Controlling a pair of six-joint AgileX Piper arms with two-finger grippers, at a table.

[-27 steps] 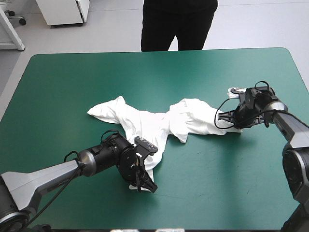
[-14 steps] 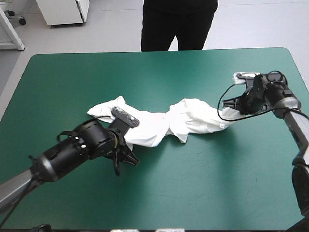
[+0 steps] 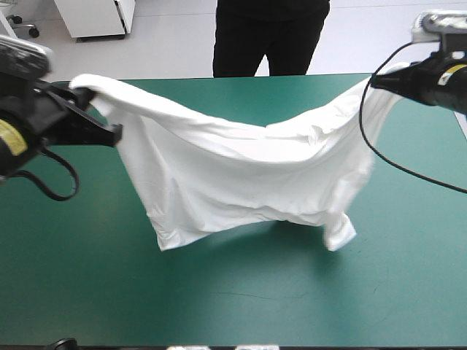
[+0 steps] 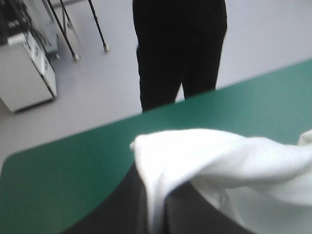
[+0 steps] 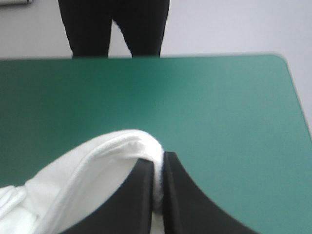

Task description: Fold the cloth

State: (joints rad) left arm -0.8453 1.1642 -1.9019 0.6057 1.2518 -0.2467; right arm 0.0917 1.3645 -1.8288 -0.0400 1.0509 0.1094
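The left fingers (image 4: 117, 209) are all but closed on a bunched corner of the T-shirt (image 3: 241, 168), with cloth spilling over their tips. The right fingers (image 5: 139, 195) pinch only a thin rolled edge of it, the white seam caught between them. Both grips are raised above the teal-green surface (image 3: 241, 299), left and right of its middle. The shirt hangs between them as a wide sheet with its top edge sagging in the centre. Its lower corners dangle close to the surface, and I cannot tell whether they touch.

The weak point is probably the right grip. So little fabric is held there that a further pull outward, or a quick swing, could drag the seam free and drop that half in a heap.

The slack top edge is a second risk. If the shirt is lowered like this, the middle would likely land first and crease.

The lower corner on the right side looks curled, so it may fold under itself when the shirt is laid down, unless the cloth is drawn along the surface to flatten it.
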